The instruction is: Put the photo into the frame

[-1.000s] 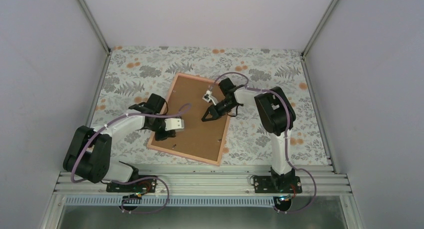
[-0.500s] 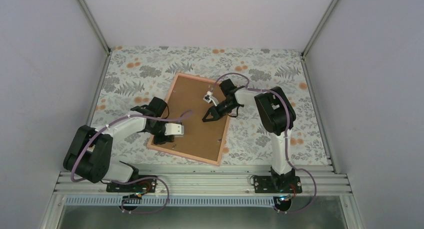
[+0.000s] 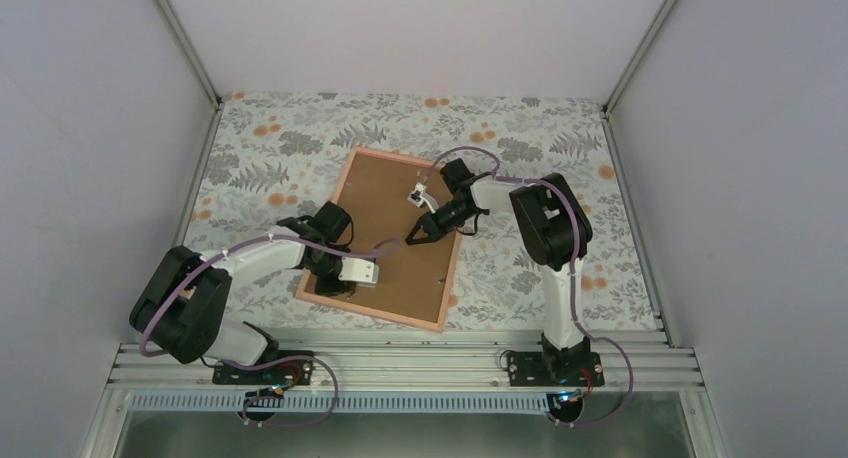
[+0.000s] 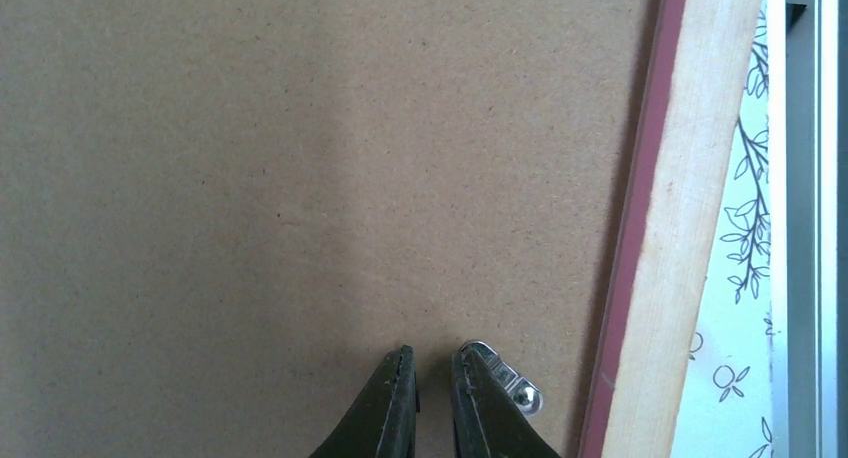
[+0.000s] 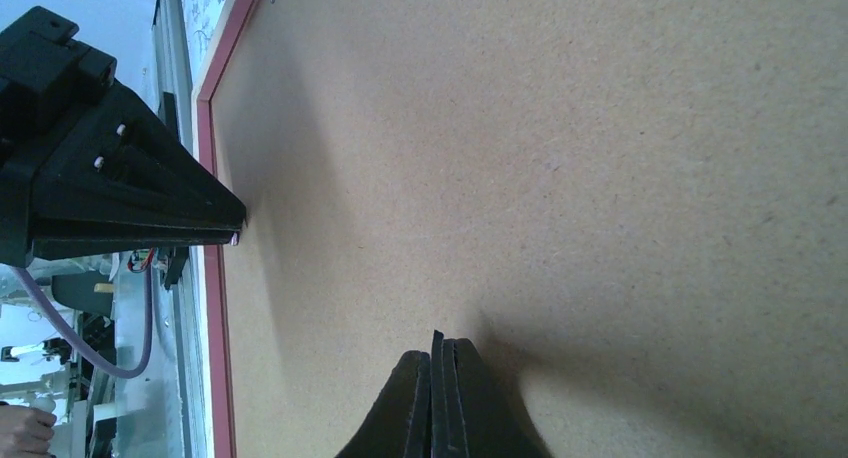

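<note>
The frame (image 3: 400,317) lies face down, askew, mid-desk (image 3: 560,148), a brown backing board (image 3: 395,208) filling it. The left fingers (image 4: 393,408), barely parted, hover over its near-left part beside a metal tab (image 4: 512,384). The right fingers (image 5: 457,403), pressed together, point at the board's right half.

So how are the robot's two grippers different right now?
The left gripper has its jaws a tiny bit apart; the right gripper has its jaws pressed together. The left gripper sits close to the frame edge, beside a small metal clip; the right gripper sits farther in on the brown backing board. Both are black, hold nothing, and point down at that board.
</note>
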### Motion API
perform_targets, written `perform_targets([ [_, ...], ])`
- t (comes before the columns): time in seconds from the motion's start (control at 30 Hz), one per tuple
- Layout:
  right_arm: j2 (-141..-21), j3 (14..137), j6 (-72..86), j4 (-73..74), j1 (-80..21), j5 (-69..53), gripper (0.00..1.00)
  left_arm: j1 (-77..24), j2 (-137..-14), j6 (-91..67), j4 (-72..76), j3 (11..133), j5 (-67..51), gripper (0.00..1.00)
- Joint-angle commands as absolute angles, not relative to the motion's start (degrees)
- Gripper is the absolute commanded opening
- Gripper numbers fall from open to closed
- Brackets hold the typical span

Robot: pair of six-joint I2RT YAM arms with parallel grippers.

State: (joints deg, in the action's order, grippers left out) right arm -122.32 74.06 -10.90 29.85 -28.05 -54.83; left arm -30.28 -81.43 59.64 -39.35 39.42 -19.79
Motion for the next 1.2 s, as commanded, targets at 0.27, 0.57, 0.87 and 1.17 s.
perform_targets([
  [0.27,-124.6,72.38,-12.09,30.04,-27.53,-50.44,0.04,-34.57,-82.63,66.74,-47.22,37.19,-21.48,0.11],
  [0.57,-124.64,72.17,-11.87,29.81,-27.17,-50.01,0.04,-38.26,-82.69,67.16,-47.88,35.68,-19.99,0.11],
  [0.87,-125.12,72.63,-11.67,29.89,-26.22,-49.83,0.04,-41.64,-81.01,68.98,-50.28,33.99,-18.29,0.11],
  [1.17,-124.65,72.92,-11.59,30.08,-26.21,-49.83,0.04,-43.1,-80.6,67.88,-51.59,37.46,-19.08,0.11],
])
